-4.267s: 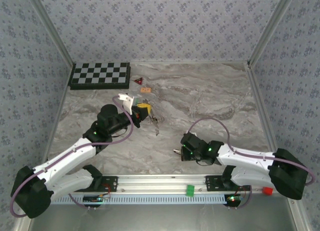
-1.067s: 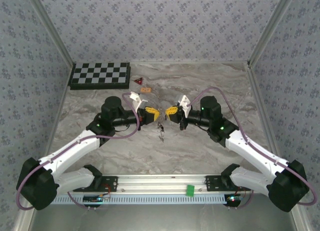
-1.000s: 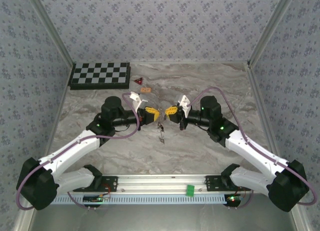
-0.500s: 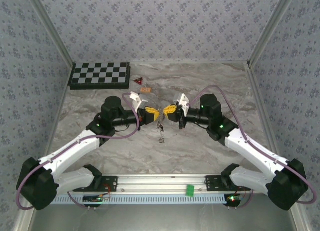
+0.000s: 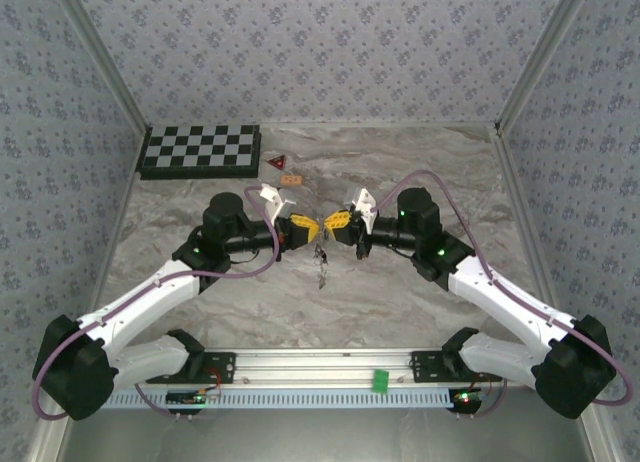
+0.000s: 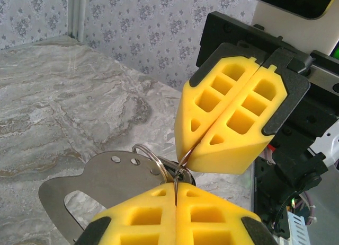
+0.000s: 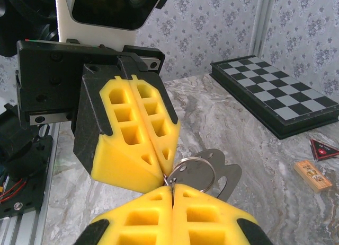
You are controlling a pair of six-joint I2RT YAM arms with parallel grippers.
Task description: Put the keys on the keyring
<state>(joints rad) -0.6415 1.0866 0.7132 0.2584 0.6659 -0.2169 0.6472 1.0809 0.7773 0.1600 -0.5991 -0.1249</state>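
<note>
From above, your two white-and-black arms rise from the near edge of the grey marbled desk (image 5: 430,172). They bend inward with elbows out, so the wrists face each other over the middle.

The left pincer (image 5: 307,226) and the right pincer (image 5: 334,222) meet tip to tip, each with its yellow foam fingers pressed together. In the left wrist view, both pinch the thin silvery wire keyring (image 6: 153,159). Its wire runs into the seam of the near fingers and under the tip of the far ones. A flat silvery metal tag (image 6: 100,184) with a cut-out sits against the keyring.

The tiny black-headed keys (image 5: 321,265) show from above as a small dark cluster just below the meeting tips. They seem to dangle from the keyring, though they are too small to be sure.

At the desk's far left lies a black-and-white chequered board (image 5: 200,149). A small red triangle (image 5: 276,162) and a small orange piece (image 5: 292,181) lie near it.
</note>
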